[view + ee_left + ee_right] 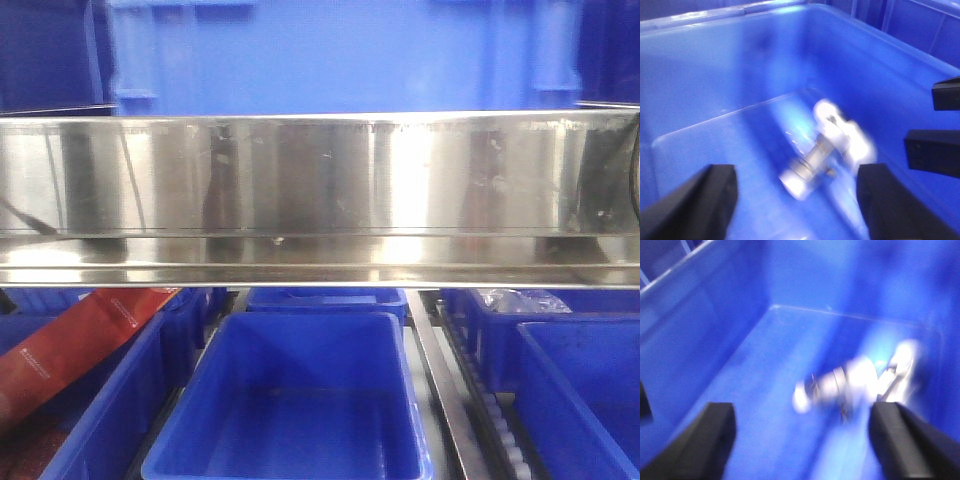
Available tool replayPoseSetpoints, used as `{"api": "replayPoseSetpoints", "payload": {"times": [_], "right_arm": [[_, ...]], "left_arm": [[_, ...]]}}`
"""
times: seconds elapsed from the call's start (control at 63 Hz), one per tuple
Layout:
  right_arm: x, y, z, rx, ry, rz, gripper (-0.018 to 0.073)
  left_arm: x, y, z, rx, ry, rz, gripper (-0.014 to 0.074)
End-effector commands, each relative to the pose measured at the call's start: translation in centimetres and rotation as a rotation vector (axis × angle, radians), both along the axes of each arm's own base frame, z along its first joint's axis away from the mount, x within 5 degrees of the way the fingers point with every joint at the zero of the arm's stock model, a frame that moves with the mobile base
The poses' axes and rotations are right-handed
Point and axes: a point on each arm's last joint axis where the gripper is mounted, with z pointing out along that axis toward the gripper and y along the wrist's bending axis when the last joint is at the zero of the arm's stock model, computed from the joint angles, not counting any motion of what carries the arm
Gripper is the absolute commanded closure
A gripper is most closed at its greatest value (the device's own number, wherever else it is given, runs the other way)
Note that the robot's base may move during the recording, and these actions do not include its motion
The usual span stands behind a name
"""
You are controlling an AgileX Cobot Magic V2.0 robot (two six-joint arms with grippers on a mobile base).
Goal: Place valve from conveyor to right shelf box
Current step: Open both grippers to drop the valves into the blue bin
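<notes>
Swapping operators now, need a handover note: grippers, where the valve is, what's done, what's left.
Left gripper: open, empty, over a blue box.
Right gripper: open, empty, also looking down into a blue box.
Valve: lies loose on the box floor in both wrist views, blurred, no finger touching it. Whether both wrist views show the same box and the same valve I cannot tell.
Front view: only the steel shelf edge, blue bins and a roller track below; no arm or valve in sight.
Done: nothing yet.
Left: pick up the valve, then place it in the right shelf box.
</notes>
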Motion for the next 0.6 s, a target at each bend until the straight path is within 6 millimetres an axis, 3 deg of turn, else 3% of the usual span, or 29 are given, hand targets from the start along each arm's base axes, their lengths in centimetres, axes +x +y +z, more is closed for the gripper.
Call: {"api": "replayPoseSetpoints", "payload": {"times": [0.0,0.159,0.206,0.365,0.587], "right_arm": [[-0.5,-0.1,0.6,-0.002,0.0,0.008,0.0264],[-0.5,-0.2,0.5,-0.005,0.008,0.009,0.0618],[-0.4,-0.3,0.6,-0.004,-0.002,0.002,0.0724],[-0.6,-1.8,1.7,0.006,-0.028,-0.031,0.0722],[-2.8,-4.3,5.2,0.022,-0.117,-0.075,0.0722]], "left_arm": [[-0.3,0.0,1.0,-0.029,-0.03,0.0,0.0395],[-0.3,0.0,1.0,-0.03,-0.032,0.0,0.071],[-0.3,0.0,1.0,-0.032,-0.038,0.002,0.0708],[-0.5,1.4,2.1,-0.048,-0.036,0.031,0.0707],[-3.1,4.3,6.6,-0.13,-0.108,0.075,0.0707]]}}
